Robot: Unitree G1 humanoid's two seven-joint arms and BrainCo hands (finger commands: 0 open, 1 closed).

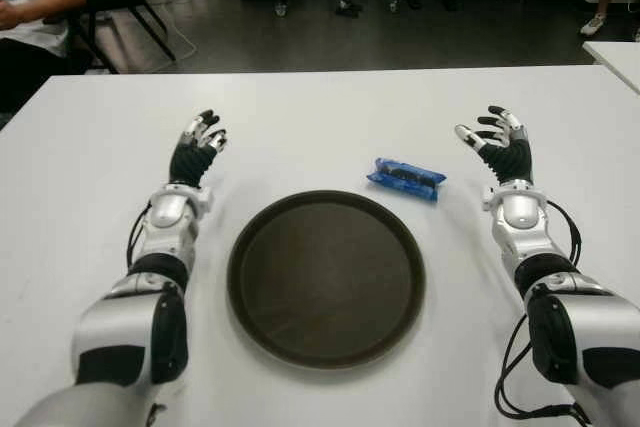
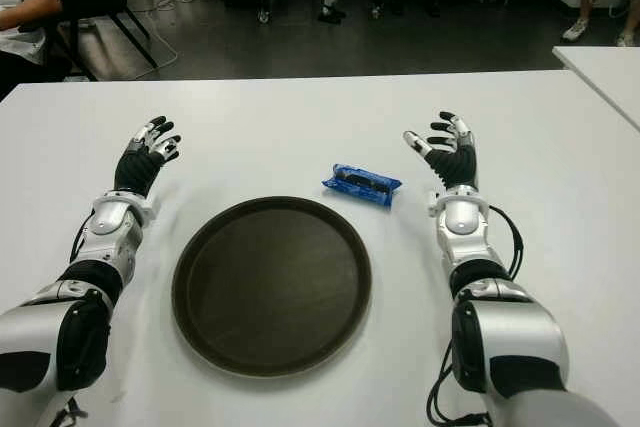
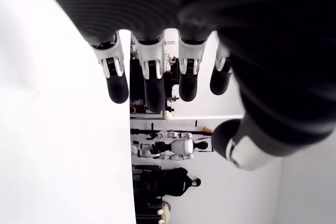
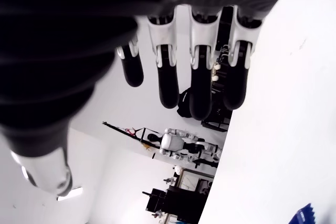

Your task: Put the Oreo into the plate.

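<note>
One blue Oreo packet is lying on the white table, just beyond one round dark plate. Two hands are flanking them: the left hand and right hand, both with fingers spread, holding nothing.

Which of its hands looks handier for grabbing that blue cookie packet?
The right hand: the packet lies just beside it, while the left hand is across the plate. Both hands are open.

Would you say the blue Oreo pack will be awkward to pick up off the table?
The Oreo pack lies flat, so it probably won't roll. Its glossy wrapper looks slippery and may crinkle. It seems small and light, likely sliding on the smooth table if nudged.
</note>
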